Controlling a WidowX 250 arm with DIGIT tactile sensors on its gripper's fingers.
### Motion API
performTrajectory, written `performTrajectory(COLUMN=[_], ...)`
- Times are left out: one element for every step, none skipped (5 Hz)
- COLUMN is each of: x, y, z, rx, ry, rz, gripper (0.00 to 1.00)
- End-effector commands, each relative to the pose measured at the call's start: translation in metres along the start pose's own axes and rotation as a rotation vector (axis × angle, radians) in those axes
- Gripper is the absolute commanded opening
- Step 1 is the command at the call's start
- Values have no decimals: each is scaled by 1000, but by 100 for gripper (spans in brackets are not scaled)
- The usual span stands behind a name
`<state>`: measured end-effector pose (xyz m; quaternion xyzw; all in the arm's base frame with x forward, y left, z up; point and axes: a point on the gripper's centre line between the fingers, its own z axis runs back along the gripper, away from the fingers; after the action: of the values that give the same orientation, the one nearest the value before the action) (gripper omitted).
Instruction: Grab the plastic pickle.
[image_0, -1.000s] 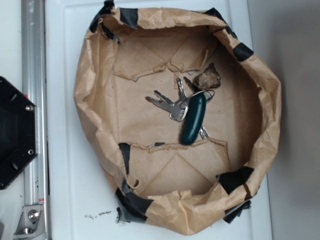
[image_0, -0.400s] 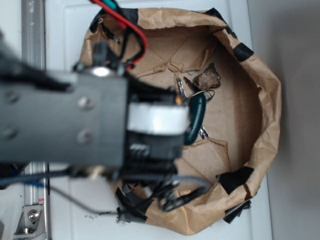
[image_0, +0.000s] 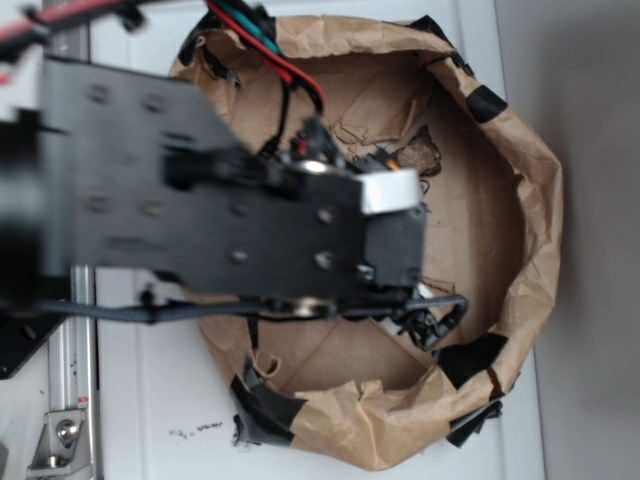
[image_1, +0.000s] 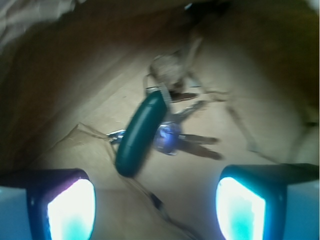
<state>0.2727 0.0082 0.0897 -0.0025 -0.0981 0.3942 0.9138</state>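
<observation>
Pickle (image_1: 141, 132) lies slanted on the floor of the paper bowl (image_0: 520, 200), resting against the keys (image_1: 176, 136), with the brown rock (image_1: 167, 70) just beyond its far end. My claw (image_1: 155, 205) hangs wide above it, empty. I should turn to straddle its narrow width at mid-length, then drop straight, so the fingers (image_1: 240, 205) miss the keys.

The black arm (image_0: 230, 220) reaches in from the left, its end effector (image_1: 155, 210) spread wide, holding nothing.
</observation>
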Motion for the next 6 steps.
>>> performTrajectory(x=[5,11,26,40,49,51], y=[-28,-16,12,23,28,15], z=[-38,-54,-60,-60,-60,-38], rx=[-58,-35,-12,37,96,85], ry=[-5,0,-13,-9,-11,-34], rz=[-59,-83,-33,-11,-5,-145], gripper=[100,100,94,0,0,0])
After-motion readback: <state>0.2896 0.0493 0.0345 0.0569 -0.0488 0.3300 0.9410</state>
